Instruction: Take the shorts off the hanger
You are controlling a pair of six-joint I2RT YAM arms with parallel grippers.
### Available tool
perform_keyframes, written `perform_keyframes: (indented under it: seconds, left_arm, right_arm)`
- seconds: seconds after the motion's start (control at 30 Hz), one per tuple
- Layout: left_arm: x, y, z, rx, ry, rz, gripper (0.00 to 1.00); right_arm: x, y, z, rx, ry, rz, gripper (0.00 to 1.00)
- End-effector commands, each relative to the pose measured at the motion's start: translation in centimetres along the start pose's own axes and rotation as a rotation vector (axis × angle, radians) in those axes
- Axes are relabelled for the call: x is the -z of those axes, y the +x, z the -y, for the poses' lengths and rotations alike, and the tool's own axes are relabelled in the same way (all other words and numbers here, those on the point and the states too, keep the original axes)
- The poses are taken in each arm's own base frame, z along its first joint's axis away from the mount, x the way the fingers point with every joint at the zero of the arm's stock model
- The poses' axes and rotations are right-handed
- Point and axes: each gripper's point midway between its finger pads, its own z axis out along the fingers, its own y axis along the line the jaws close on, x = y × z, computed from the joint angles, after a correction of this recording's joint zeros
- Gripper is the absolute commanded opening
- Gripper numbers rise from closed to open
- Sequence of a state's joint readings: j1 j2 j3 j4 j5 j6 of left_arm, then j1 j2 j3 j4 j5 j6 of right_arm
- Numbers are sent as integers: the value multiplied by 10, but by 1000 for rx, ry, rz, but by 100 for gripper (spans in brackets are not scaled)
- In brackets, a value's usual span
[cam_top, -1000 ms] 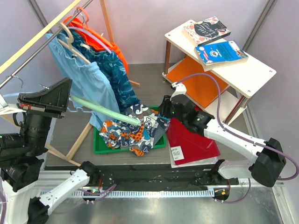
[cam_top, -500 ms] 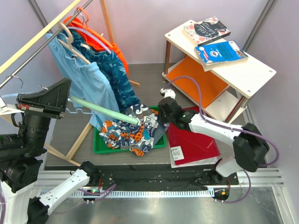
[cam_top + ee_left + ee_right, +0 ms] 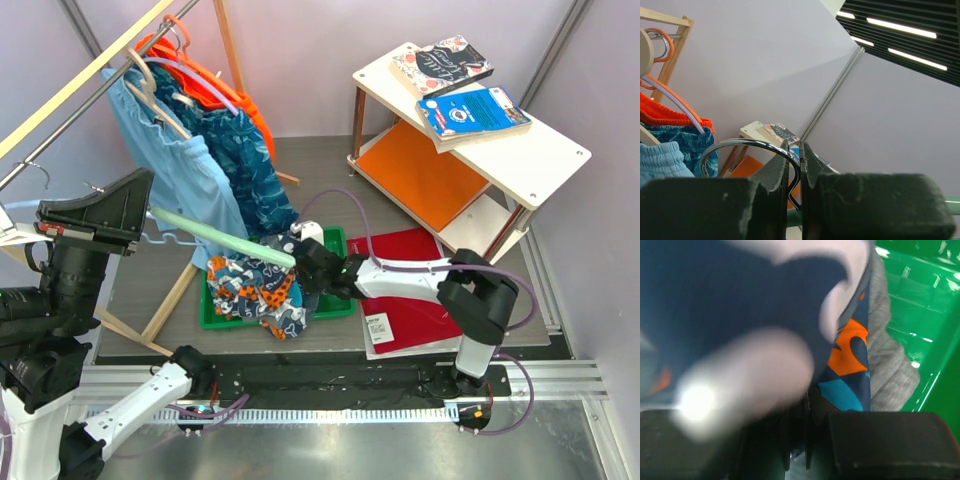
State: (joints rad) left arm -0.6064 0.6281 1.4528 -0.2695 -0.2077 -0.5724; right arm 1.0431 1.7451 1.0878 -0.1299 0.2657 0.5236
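The floral-print shorts (image 3: 258,287) hang bunched from the far end of a pale green hanger (image 3: 225,238) over a green tray (image 3: 338,303). My left gripper (image 3: 143,212) holds the hanger up at the left. In the left wrist view it (image 3: 795,162) is shut on the hanger's chrome hook (image 3: 735,144). My right gripper (image 3: 300,270) reaches in from the right and is shut on the shorts' edge. In the right wrist view, the dark-blue, orange and teal shorts (image 3: 847,357) fill the frame and run down between the closed jaws (image 3: 807,440). Grey cloth (image 3: 886,360) lies beside them.
A wooden clothes rack at the back left carries light blue (image 3: 170,160), dark blue print (image 3: 245,165) and orange (image 3: 235,95) garments. A white and orange shelf unit (image 3: 520,160) with books (image 3: 470,110) stands at the back right. A red sheet (image 3: 420,300) lies beside the tray.
My right arm has swung left across the tray and its gripper has shut on the floral shorts, dragging them left into a tighter bunch. The left arm and hanger have held still.
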Motion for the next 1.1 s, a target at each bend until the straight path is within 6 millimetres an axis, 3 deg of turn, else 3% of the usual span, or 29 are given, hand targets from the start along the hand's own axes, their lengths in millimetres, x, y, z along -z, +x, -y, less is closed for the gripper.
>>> perform_keyframes:
  seconds: [0.0, 0.07, 0.2, 0.37, 0.57, 0.77, 0.93, 1.0, 1.07]
  left_arm:
    - [1, -11, 7, 22, 17, 27, 0]
    - [2, -11, 7, 21, 16, 25, 1]
    - [3, -8, 4, 21, 10, 23, 1]
    - [2, -4, 2, 16, 6, 17, 0]
    - [4, -3, 0, 16, 5, 25, 1]
    - [2, -2, 0, 17, 7, 23, 1]
    - [3, -5, 1, 20, 9, 28, 1]
    - [3, -5, 1, 19, 5, 24, 0]
    - [4, -6, 1, 19, 5, 24, 1]
  right_arm:
    - [-24, 16, 21, 8, 91, -26, 17]
    - [-27, 23, 29, 5, 115, -50, 17]
    - [-10, 15, 35, 4, 129, -29, 17]
    - [41, -28, 29, 16, 130, 73, 20]
    - [87, -47, 17, 13, 122, 145, 31]
    - [101, -34, -44, 60, 0, 127, 36]
    - [92, -18, -110, 19, -246, 90, 32]
    - [89, -13, -123, 14, -297, 79, 32]
    - [81, -9, -123, 19, -291, 71, 32]
